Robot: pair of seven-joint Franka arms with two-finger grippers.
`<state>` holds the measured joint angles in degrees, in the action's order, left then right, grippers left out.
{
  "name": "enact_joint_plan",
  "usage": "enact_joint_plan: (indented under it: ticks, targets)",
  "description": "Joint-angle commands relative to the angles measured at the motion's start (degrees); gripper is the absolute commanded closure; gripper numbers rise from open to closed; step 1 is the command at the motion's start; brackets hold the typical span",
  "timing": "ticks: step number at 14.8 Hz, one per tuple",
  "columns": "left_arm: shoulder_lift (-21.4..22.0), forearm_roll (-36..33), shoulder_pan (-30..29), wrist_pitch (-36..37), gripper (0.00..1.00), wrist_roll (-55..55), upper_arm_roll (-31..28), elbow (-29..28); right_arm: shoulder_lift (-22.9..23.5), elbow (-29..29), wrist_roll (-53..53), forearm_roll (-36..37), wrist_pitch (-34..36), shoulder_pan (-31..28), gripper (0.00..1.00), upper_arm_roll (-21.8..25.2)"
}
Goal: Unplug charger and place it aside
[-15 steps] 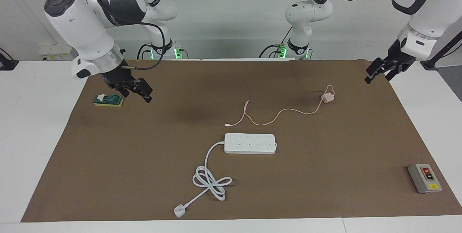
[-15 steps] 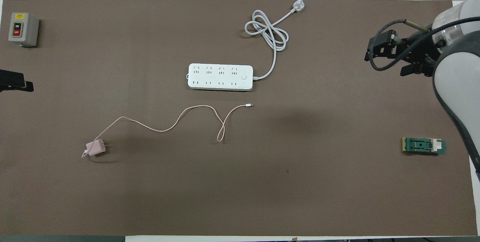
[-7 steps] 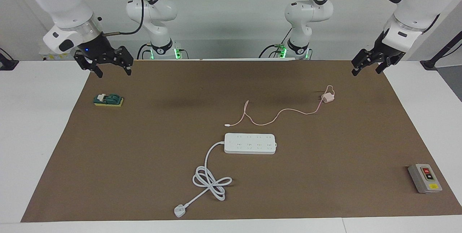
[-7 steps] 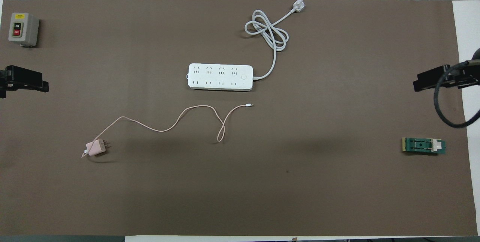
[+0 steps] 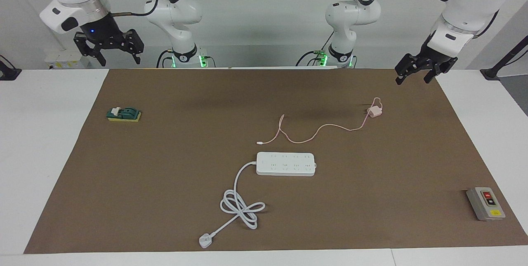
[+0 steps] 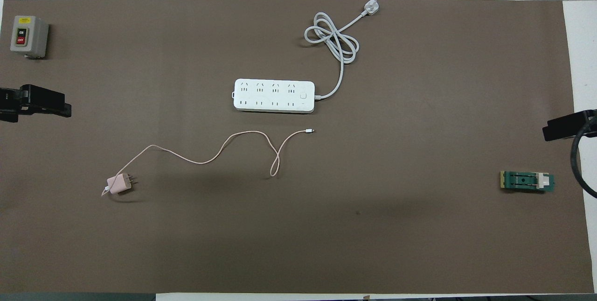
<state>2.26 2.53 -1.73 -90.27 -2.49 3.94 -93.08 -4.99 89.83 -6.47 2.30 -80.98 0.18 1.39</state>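
The small pale pink cube-shaped charger (image 5: 374, 112) (image 6: 120, 183) lies on the brown paper mat (image 5: 173, 167) (image 6: 419, 226), unplugged, with its metal prongs bare. Its long thin pink cable (image 5: 317, 130) (image 6: 214, 151) snakes away to a tiny white tip, which rests close to the long white plastic power strip (image 5: 286, 163) (image 6: 274, 95) but does not touch it. The strip's thick white cord (image 5: 239, 204) (image 6: 333, 39) curls in a loop and ends in a white plug.

The left gripper (image 5: 416, 70) (image 6: 35, 103) hangs in the air over one end of the mat. Its black fingers are spread apart and hold nothing. The charger lies on the mat below it, a bit more toward the middle of the table.

The right gripper (image 5: 110, 49) (image 6: 566, 126) hangs high by its own end of the table. Its fingers are spread wide and hold nothing. A small green and yellow block with a white piece on top (image 5: 123, 114) (image 6: 527, 182) sits on the mat below it.

A grey switch box with red and black buttons (image 5: 486, 203) (image 6: 28, 36) sits well away from the left gripper, at the corner of the mat.
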Motion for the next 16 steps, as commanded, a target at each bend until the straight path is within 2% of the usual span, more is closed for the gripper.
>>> enact_joint_plan:
  ticks: [1,16]
  targets:
    - [1.1,-1.3,0.7,0.9,0.0,0.6,-0.4,-1.0,-2.4,3.2,-0.7,1.3,-0.2,-0.9,0.0,-0.7]
    - [1.5,-3.0,1.3,4.7,0.0,5.1,-0.4,-1.3,-2.4,3.2,4.1,-2.4,-1.5,-2.1,0.0,-1.1]
